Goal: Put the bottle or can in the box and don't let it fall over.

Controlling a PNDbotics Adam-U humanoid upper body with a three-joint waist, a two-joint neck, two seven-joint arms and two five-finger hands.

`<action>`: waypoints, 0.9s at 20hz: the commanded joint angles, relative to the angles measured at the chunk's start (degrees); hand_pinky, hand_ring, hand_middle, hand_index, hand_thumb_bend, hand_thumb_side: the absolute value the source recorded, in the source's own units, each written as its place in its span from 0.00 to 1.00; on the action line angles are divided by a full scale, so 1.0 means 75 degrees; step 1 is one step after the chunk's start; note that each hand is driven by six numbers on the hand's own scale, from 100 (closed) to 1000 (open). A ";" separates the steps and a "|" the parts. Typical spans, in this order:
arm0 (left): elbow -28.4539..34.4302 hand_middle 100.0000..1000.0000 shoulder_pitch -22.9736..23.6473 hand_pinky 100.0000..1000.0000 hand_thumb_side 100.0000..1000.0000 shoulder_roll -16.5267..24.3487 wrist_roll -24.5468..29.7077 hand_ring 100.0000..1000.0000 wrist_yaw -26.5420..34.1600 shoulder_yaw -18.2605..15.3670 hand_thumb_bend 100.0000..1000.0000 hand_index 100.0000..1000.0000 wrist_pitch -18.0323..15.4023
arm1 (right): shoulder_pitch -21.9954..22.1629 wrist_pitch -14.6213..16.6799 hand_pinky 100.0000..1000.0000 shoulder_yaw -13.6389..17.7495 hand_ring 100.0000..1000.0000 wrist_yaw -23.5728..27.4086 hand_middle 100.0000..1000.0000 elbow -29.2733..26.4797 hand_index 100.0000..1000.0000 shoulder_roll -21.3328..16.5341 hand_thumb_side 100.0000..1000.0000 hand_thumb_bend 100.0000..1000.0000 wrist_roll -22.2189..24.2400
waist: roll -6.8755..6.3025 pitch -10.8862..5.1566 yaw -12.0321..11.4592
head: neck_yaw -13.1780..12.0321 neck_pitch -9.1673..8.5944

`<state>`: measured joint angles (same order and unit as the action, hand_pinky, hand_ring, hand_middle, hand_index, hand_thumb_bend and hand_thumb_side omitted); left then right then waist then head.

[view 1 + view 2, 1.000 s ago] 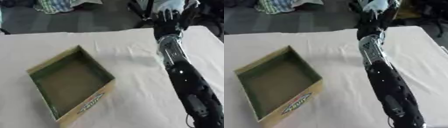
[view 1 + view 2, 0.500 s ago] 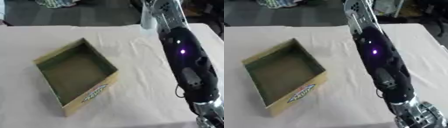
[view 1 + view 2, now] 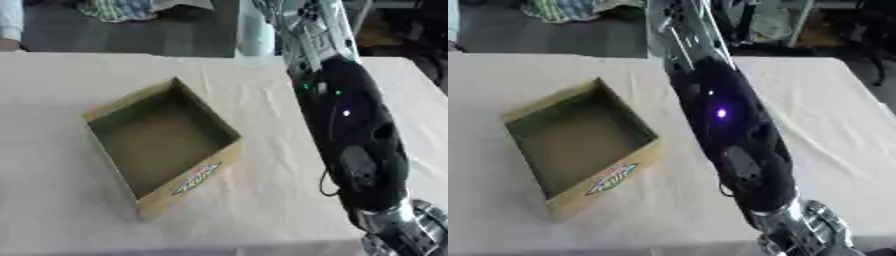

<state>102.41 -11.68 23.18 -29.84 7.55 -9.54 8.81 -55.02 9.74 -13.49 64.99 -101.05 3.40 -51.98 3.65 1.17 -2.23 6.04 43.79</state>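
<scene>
The right arm (image 3: 350, 130) stretches from the near right corner to the far edge of the surface (image 3: 262, 200), where it holds a pale bluish bottle (image 3: 255, 35) upright, its long axis vertical, just beyond the cloth's far edge. The right hand is hidden past the top of both views, so I cannot tell how its fingers are set. The left hand is out of sight. The open cardboard box (image 3: 162, 145) sits empty, well apart from the bottle. The bottle looks light, smooth and easily tipped; keeping a steady hold on it seems safest
</scene>
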 commanded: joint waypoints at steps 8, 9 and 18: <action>-0.0109 0.59 -0.0099 0.57 0.72 0.0310 -0.0188 0.66 -0.0024 -0.0028 0.00 0.76 0.0047 | 0.0472 -0.0485 0.00 -0.0656 0.00 0.0304 0.00 -0.1001 0.88 0.1441 0.72 0.00 0.0002 | 0.0111 -0.0268 -0.0133 | 0.0464 0.0043; -0.0115 0.59 -0.0105 0.57 0.72 0.0309 -0.0192 0.66 -0.0022 -0.0025 0.00 0.76 0.0046 | 0.0555 -0.0537 0.00 -0.0728 0.00 0.0300 0.00 -0.1070 0.88 0.1534 0.72 0.00 0.0002 | 0.0118 -0.0267 -0.0149 | 0.0472 0.0043; -0.0093 0.59 -0.0292 0.57 0.72 0.0198 -0.0213 0.66 0.0008 -0.0047 0.00 0.76 0.0006 | 0.1387 -0.1002 0.00 -0.1515 0.00 0.0489 0.00 -0.1319 0.87 0.2070 0.74 0.00 0.0002 | 0.0117 -0.0199 -0.0338 | 0.0311 0.0043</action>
<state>101.00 -12.81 23.70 -31.33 7.49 -9.44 9.06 -43.96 2.68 -24.21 68.30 -109.55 18.27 -52.10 5.08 0.11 -4.81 8.57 43.80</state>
